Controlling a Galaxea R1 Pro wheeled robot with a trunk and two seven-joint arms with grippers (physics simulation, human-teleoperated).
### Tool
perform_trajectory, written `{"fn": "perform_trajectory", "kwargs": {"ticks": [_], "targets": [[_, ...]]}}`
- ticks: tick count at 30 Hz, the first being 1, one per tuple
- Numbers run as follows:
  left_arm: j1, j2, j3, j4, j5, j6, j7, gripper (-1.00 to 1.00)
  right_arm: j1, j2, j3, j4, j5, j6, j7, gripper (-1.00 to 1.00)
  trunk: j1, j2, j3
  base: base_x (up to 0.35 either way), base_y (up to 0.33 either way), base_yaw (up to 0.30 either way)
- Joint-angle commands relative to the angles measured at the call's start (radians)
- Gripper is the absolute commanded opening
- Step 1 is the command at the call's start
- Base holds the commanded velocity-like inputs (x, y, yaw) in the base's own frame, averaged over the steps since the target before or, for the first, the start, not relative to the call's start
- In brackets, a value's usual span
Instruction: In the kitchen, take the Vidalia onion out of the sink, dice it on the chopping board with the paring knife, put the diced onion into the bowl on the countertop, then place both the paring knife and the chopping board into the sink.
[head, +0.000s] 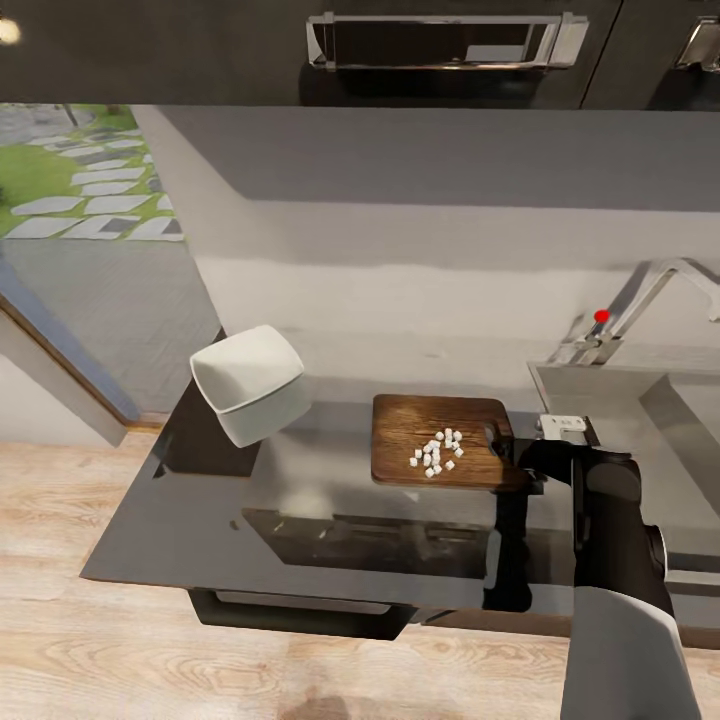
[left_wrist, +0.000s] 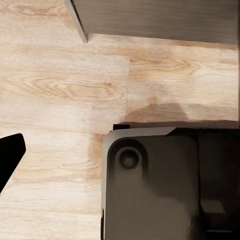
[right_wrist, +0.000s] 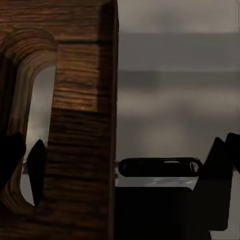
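The dark-brown chopping board lies on the glossy countertop with a heap of small white diced onion pieces near its middle. My right gripper is at the board's handle-hole end. In the right wrist view the right gripper stands open: one finger shows through the handle hole and the other finger stays well off the chopping board edge. The white bowl sits tilted left of the board. The sink is at the right. The paring knife is out of view.
A chrome faucet with a red knob rises behind the sink. A window opens at the far left. The left wrist view looks down on wooden floor and the robot's dark base, with one dark fingertip at the edge.
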Motion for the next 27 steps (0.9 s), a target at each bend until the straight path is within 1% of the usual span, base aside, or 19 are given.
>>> {"fn": "perform_trajectory", "kwargs": {"ticks": [1,6,8,11,14,15,27], "targets": [[0.000,0.002,-0.006,-0.007,0.010,-0.002,0.004,1.00,-0.001,0.007,-0.002,0.003,0.011,0.008,0.010,1.00,0.001,-0.001,-0.002,0.000,0.000,0.000],[0.000,-0.001,-0.005,0.007,0.009,-0.003,0.004,1.00,-0.001,0.034,-0.003,0.000,0.056,-0.009,0.011,1.00,0.001,-0.001,-0.002,0.000,0.000,0.000],[0.000,-0.001,-0.005,0.008,0.009,-0.003,0.003,1.00,-0.001,0.034,-0.004,-0.001,0.067,-0.011,0.011,1.00,0.001,-0.001,-0.002,0.000,0.000,0.000],[0.000,0.000,-0.005,0.009,0.009,-0.003,0.003,1.00,-0.001,0.031,-0.006,-0.001,0.065,-0.012,0.011,1.00,0.001,-0.001,-0.002,0.000,0.000,0.000],[0.000,-0.001,-0.005,0.009,0.009,-0.003,0.003,1.00,-0.001,0.023,-0.006,0.000,0.048,-0.006,0.012,1.00,0.001,-0.001,-0.002,0.000,0.000,0.000],[0.000,0.000,-0.005,0.009,0.009,-0.003,0.004,1.00,-0.001,0.022,-0.006,0.000,0.042,-0.004,0.012,-1.00,0.001,-0.001,-0.002,0.000,0.000,0.000],[0.000,0.000,-0.005,0.009,0.009,-0.003,0.004,1.00,-0.001,0.020,-0.004,0.005,0.061,-0.016,0.011,-1.00,0.001,-0.001,-0.002,0.000,0.000,0.000]]}}
